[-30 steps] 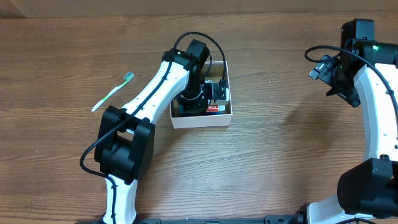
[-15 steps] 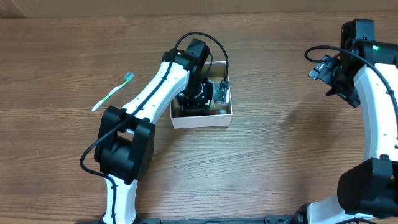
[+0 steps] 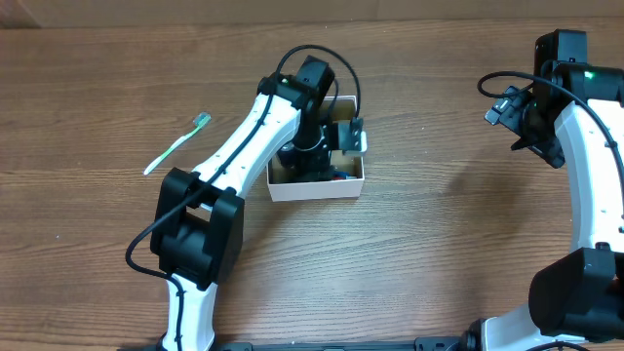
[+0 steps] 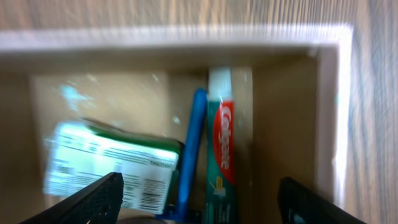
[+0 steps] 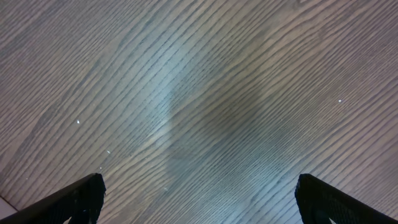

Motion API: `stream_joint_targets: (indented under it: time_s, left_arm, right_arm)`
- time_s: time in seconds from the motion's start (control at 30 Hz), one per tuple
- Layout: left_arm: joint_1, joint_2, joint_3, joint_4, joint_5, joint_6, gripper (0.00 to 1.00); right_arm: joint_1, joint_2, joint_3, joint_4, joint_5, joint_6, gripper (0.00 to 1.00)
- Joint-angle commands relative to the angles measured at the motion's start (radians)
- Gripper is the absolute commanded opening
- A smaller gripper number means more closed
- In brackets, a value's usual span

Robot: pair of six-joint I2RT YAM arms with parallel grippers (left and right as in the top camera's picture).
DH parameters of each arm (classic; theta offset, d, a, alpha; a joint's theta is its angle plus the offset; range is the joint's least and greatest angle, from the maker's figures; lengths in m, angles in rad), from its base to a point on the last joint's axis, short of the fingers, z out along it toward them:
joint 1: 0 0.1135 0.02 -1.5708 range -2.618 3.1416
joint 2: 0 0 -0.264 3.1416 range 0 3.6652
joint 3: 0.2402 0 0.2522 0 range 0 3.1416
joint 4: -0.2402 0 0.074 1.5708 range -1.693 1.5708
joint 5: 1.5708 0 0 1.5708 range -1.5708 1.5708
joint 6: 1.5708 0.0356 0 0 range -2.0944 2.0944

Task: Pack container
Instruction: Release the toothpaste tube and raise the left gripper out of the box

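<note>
The container [image 3: 314, 191] is a shallow white box with a brown inside, near the table's middle. In the left wrist view its white wall [image 4: 329, 124] frames a Colgate toothpaste tube [image 4: 222, 146], a blue stick-shaped item [image 4: 193, 143] and a green-and-white packet [image 4: 112, 165], all lying on the bottom. My left gripper [image 3: 349, 138] hovers over the container, open, with nothing between its fingertips [image 4: 93, 199]. My right gripper [image 3: 509, 109] hangs at the far right, open over bare wood [image 5: 199, 112].
A green toothbrush [image 3: 177, 144] lies on the wooden table left of the left arm. The left arm's black wrist covers much of the container's inside in the overhead view.
My left gripper has gone from nearly shut to open and has drawn up and back from the things in the container. The right arm has not moved.
</note>
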Motion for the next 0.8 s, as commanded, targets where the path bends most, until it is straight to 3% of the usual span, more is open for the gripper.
stream_joint_targets:
  time_s: [0.0,0.07,0.2,0.3,0.37,0.57,0.77]
  left_arm:
    - [-0.031,-0.016,0.183,-0.051,0.011,-0.125,0.82]
    - [-0.043,-0.016,0.286,-0.107,0.014,-0.171,0.84]
    - [-0.056,-0.016,0.519,-0.261,0.0,-0.256,1.0]
    - [-0.033,-0.016,0.709,-0.399,-0.055,-0.306,1.0]
    - [-0.001,-0.017,0.77,-0.424,-0.116,-0.403,1.0]
    - [0.206,-0.015,0.795,-0.517,-0.374,-0.774,1.0]
    - [0.47,-0.015,0.695,-0.528,-0.264,-0.819,1.0]
  right_arm:
    - [0.0,-0.012,0.003,0.005,0.0,0.005,1.0]
    - [0.0,-0.012,0.003,0.005,0.0,0.005,1.0]
    - [0.0,-0.012,0.003,0.005,0.0,0.005,1.0]
    - [0.0,-0.012,0.003,0.005,0.0,0.005,1.0]
    - [0.0,-0.012,0.003,0.005,0.0,0.005,1.0]
    - [0.0,-0.012,0.003,0.005,0.0,0.005,1.0]
    - [0.0,-0.012,0.003,0.005,0.0,0.005,1.0]
